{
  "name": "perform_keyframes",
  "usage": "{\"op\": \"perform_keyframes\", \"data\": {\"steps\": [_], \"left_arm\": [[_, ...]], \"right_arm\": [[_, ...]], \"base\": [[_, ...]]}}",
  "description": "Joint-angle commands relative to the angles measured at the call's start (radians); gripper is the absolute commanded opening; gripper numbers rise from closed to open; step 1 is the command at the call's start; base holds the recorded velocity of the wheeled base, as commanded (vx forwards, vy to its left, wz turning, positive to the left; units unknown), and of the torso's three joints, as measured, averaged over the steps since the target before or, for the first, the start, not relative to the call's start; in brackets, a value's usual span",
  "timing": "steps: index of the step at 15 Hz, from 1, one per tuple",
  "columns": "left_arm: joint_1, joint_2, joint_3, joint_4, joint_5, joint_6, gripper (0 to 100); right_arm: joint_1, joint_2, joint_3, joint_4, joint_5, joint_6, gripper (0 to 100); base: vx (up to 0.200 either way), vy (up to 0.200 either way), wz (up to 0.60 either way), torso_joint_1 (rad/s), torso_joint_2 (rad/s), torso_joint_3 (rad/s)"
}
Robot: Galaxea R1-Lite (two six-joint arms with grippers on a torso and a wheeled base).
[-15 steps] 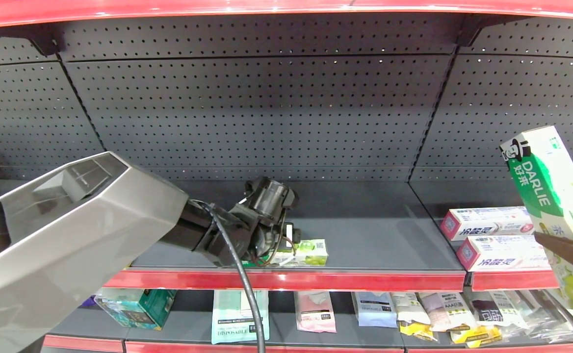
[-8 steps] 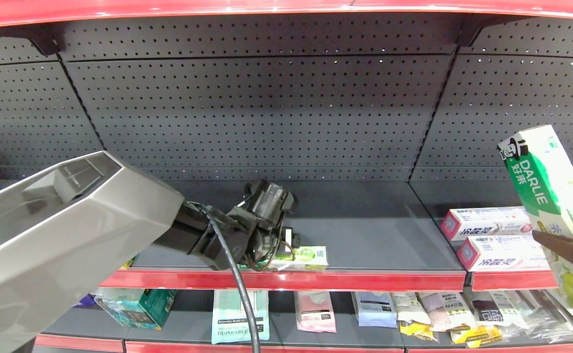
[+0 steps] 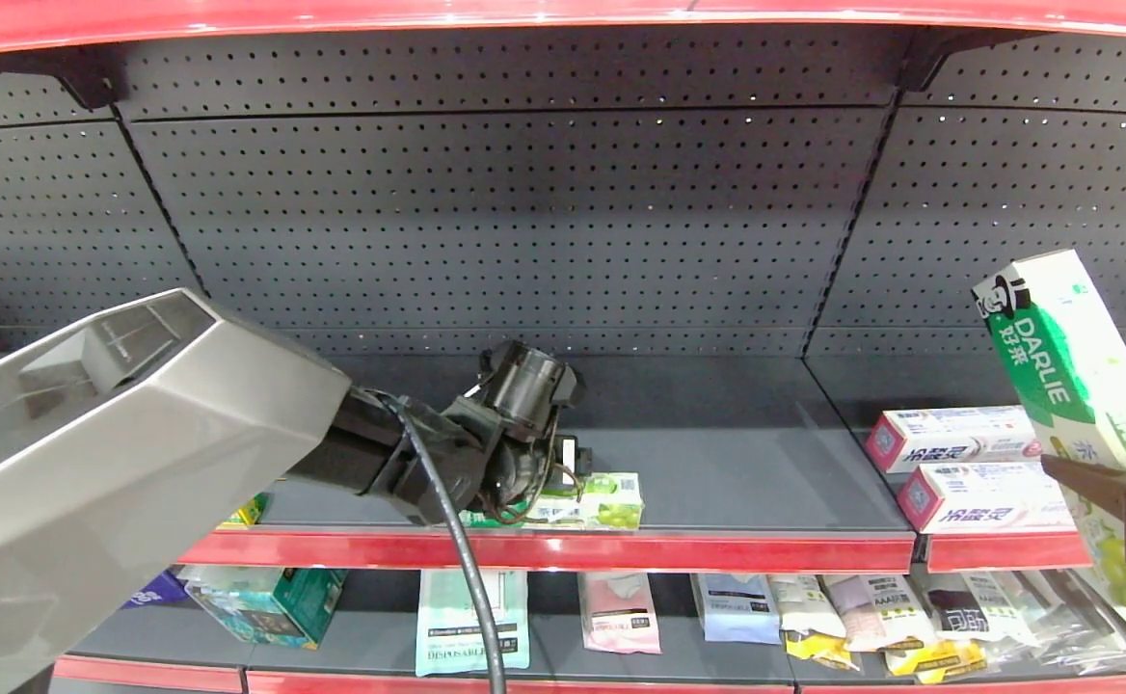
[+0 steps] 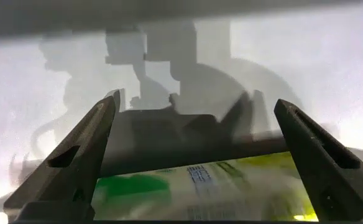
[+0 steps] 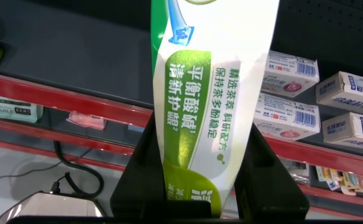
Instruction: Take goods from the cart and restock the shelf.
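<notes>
The left arm's wrist hides the left end of the small green box (image 3: 606, 493), so the head view gives us just its right half. In the left wrist view the frame cuts off its near part. The left gripper (image 4: 197, 104) has its jaws wide open at this box. The box sits low on the middle shelf (image 3: 737, 453), just behind the red front edge (image 3: 621, 551), with its printed top tipped toward us. A yellow-green item (image 3: 247, 509) peeks out from behind the arm at the left, and we cannot tell what it is.

At the far right, the right gripper (image 5: 203, 146) has its jaws clamped on the lower part of a tall green box (image 3: 1069, 352). That box is held in the air before the right bay, with its top leaning left. The frame edge cuts off its lower right side.

The right bay holds two white-and-pink boxes (image 3: 958, 436) lying lengthwise, one behind the other. The lower shelf (image 3: 380, 648) carries flat packets (image 3: 621, 609) and a teal box (image 3: 269, 596).

Grey shelf floor runs from the small green box rightward to the divider (image 3: 838, 260) and back to the perforated panel (image 3: 505, 222).
</notes>
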Motion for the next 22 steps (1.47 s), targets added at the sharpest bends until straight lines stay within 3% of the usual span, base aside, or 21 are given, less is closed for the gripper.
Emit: {"op": "perform_keyframes", "data": {"steps": [1, 5, 10, 11, 16, 18, 20, 22], "left_arm": [[0.02, -0.051, 0.004, 0.0, 0.003, 0.001, 100], [0.052, -0.163, 0.073, 0.0, 0.006, -0.001, 100], [0.063, -0.398, 0.295, -0.02, 0.006, -0.001, 100], [0.075, -0.515, 0.398, -0.02, 0.006, 0.001, 100], [0.256, -0.858, 0.702, -0.017, 0.004, 0.002, 100], [0.29, -0.999, 0.815, -0.011, 0.006, 0.002, 100], [0.33, -1.114, 0.892, 0.009, 0.014, 0.008, 100], [0.373, -1.223, 0.9, 0.121, 0.015, 0.033, 100]], "right_arm": [[0.0, 0.023, 0.002, -0.001, 0.0, -0.001, 0], [0.002, 0.057, -0.003, -0.001, 0.001, -0.002, 0], [0.002, 0.132, -0.047, -0.002, 0.07, -0.067, 0], [0.003, 0.17, -0.073, -0.002, 0.087, -0.09, 0], [0.008, 0.224, -0.107, -0.002, 0.118, -0.156, 0], [0.029, 0.23, -0.101, -0.002, 0.118, -0.156, 0], [0.046, 0.252, -0.109, -0.004, 0.141, -0.156, 0], [0.051, 0.273, -0.11, -0.002, 0.173, -0.165, 0]], "base": [[0.0, 0.0, 0.0, 0.0, 0.0, 0.0], [0.0, 0.0, 0.0, 0.0, 0.0, 0.0], [0.0, 0.0, 0.0, 0.0, 0.0, 0.0], [0.0, 0.0, 0.0, 0.0, 0.0, 0.0], [0.0, 0.0, 0.0, 0.0, 0.0, 0.0], [0.0, 0.0, 0.0, 0.0, 0.0, 0.0], [0.0, 0.0, 0.0, 0.0, 0.0, 0.0], [0.0, 0.0, 0.0, 0.0, 0.0, 0.0]]}}
